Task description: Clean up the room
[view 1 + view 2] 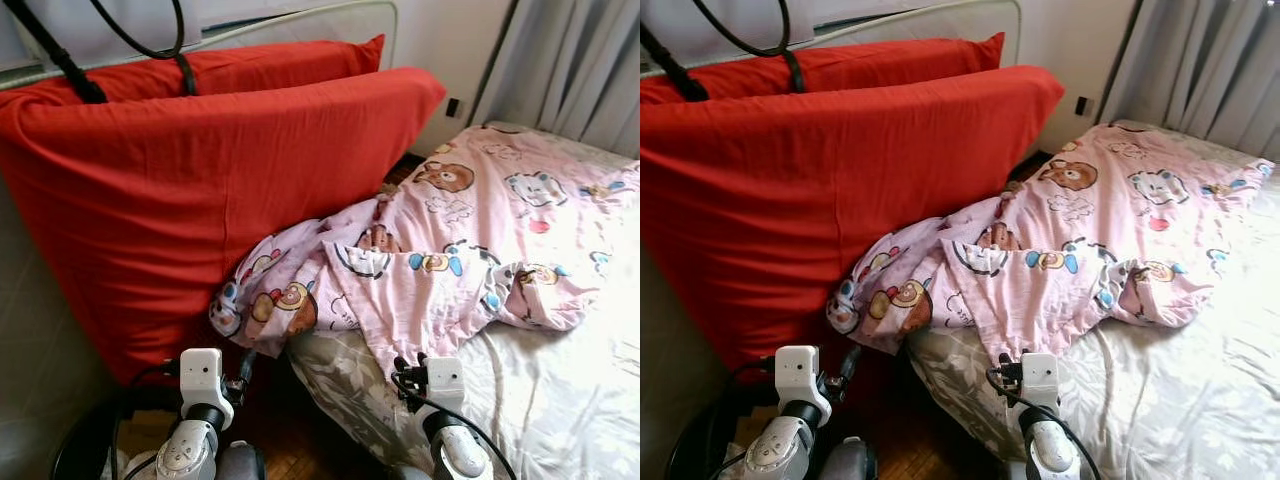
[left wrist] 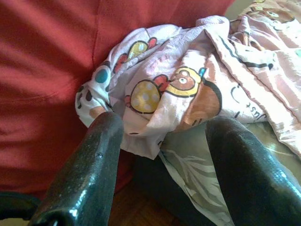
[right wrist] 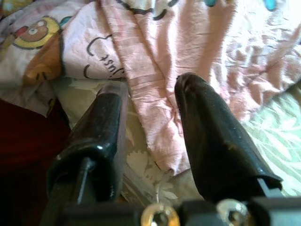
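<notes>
A crumpled pink blanket (image 1: 470,230) with cartoon bears lies across the bed, and one bunched corner (image 2: 155,89) hangs over the mattress edge against the red pillows. My left gripper (image 2: 167,121) is open, low in front of that hanging corner, with nothing between its fingers. Over the mattress edge my right gripper (image 3: 150,87) is also open, pointing at the blanket's lower hem (image 3: 160,117) without touching it. From the head camera both wrists show at the bottom, the left gripper (image 1: 243,372) beside the pillow and the right gripper (image 1: 408,368) at the bed's corner.
Two big red pillows (image 1: 200,180) stand upright on the left against a white headboard (image 1: 330,15). A grey floral sheet (image 1: 560,400) covers the mattress. Dark wooden floor (image 1: 300,440) shows between pillows and bed. Grey curtains (image 1: 580,60) hang at the back right.
</notes>
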Available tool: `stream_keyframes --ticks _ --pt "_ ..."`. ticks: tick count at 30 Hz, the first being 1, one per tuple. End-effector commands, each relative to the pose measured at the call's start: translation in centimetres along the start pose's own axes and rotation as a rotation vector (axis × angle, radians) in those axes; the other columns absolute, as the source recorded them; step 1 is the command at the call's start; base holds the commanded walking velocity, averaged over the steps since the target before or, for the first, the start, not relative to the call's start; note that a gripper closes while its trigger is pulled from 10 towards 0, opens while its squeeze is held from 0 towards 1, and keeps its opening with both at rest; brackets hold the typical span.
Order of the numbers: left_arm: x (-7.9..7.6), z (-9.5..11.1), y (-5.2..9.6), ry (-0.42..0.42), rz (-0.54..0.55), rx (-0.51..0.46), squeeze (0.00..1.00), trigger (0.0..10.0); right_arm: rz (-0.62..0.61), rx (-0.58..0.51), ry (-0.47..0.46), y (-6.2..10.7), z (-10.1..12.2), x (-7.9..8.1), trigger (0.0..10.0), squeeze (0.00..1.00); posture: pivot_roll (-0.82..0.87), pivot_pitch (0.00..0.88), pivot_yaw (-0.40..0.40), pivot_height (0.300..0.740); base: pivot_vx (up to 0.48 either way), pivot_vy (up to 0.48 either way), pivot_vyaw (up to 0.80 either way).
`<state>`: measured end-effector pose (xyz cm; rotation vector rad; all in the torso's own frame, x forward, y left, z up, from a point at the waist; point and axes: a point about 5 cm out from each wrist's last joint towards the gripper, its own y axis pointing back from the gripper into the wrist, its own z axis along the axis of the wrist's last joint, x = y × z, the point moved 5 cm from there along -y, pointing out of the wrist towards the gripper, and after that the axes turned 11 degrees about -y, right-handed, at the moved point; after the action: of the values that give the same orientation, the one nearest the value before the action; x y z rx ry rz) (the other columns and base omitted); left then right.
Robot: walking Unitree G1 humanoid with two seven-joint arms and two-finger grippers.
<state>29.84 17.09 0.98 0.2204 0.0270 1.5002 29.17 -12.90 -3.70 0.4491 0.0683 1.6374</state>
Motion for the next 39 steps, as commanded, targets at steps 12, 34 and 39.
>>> stream_keyframes --ticks 12,34,39 --pt "0.1 -0.2 -0.1 -0.012 -0.008 0.014 0.00 10.0 -0.016 0.011 -0.019 -0.1 -0.3 0.0 10.0 0.00 -0.01 0.000 -0.029 0.642 0.283 0.000 0.25" --pt "0.2 -0.1 0.2 -0.015 -0.003 0.009 0.00 10.0 -0.282 0.158 -0.123 -0.1 -1.9 -4.0 10.0 0.00 0.00 0.045 -0.022 0.642 0.151 0.000 0.00" --pt "0.3 -0.2 0.7 -0.021 -0.009 0.010 0.00 10.0 -0.332 0.231 -0.092 -0.2 -2.3 -5.0 10.0 1.00 0.00 0.075 -0.017 0.642 0.000 0.000 0.00"
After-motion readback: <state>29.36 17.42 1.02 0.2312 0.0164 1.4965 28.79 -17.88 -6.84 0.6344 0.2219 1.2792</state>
